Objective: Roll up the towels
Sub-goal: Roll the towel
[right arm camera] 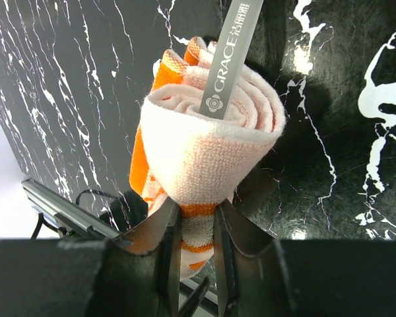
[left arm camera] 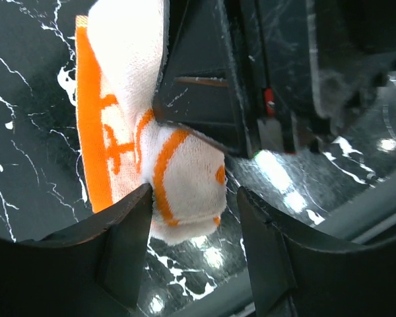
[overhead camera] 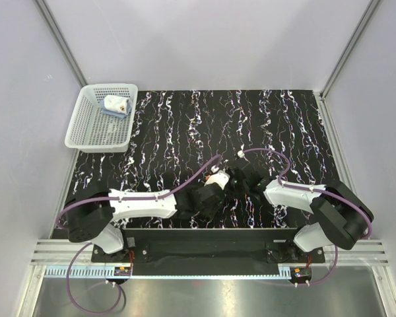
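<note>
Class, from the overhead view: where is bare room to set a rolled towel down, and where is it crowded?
Bare: the far half of the table, from the basket across to the right wall; also the basket floor nearer than the blue towel. Crowded: near centre, where left gripper and right gripper meet at the orange towel.

Left arm (overhead camera: 142,203) and right arm (overhead camera: 297,195) reach inward, wrists low; left fingers (left arm camera: 125,244) stand apart, right fingers (right arm camera: 241,241) are pinched close.

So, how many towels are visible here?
2. The light blue towel lies in the white basket, far left. The rolled orange towel is pinched by the right gripper, between the open fingers of the left gripper.
</note>
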Tool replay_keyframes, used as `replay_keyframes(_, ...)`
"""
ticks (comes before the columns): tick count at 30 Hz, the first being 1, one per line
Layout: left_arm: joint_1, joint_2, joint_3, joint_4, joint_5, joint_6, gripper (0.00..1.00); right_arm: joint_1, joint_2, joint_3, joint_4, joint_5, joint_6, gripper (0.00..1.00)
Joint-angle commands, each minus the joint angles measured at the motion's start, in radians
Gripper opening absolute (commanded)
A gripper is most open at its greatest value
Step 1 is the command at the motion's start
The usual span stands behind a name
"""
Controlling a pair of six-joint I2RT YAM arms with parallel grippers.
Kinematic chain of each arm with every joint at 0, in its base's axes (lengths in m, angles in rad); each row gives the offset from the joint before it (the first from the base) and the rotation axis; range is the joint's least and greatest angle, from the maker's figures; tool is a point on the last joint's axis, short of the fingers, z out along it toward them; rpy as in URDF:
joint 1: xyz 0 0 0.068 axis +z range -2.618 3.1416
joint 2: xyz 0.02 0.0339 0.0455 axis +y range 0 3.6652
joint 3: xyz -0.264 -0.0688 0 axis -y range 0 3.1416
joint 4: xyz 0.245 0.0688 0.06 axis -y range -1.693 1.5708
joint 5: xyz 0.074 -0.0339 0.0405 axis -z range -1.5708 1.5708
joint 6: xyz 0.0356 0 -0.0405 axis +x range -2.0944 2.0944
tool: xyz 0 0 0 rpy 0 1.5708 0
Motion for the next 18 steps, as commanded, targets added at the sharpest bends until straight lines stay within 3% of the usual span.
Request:
replay_keyframes(1, -0.005, 0.03, 0.04, 0.052, -0.044, 0.019, 0.57, 0.015, 0.0, 0.023, -0.014, -0.013, -0.009, 0.16)
replay_keyframes(4, -0.004, 0.054, 0.024, 0.069, -0.045, 0.015, 0.54, 0.015, -0.003, 0.018, -0.011, -0.016, -0.006, 0.16)
replay_keyframes(6, -0.004, 0.063, 0.011, 0.094, -0.038, 0.009, 0.48, 0.015, -0.011, 0.009, -0.002, -0.02, -0.002, 0.16)
replay_keyframes(7, -0.004, 0.063, -0.008, 0.103, -0.033, 0.007, 0.4, 0.015, -0.017, 0.006, 0.007, -0.025, -0.002, 0.16)
replay_keyframes(11, 0.002, 0.046, -0.052, 0.156, -0.024, 0.002, 0.32, 0.015, -0.034, -0.017, 0.023, -0.039, 0.001, 0.21)
replay_keyframes(14, 0.025, 0.031, -0.08, 0.187, 0.019, 0.004, 0.26, 0.015, -0.05, -0.034, 0.033, -0.037, 0.01, 0.28)
replay_keyframes(16, 0.047, 0.024, -0.092, 0.203, 0.061, 0.005, 0.24, 0.015, -0.055, -0.037, 0.034, -0.036, 0.015, 0.37)
replay_keyframes(18, 0.059, 0.017, -0.106, 0.215, 0.09, 0.004, 0.22, 0.013, -0.066, -0.03, 0.003, -0.026, 0.011, 0.53)
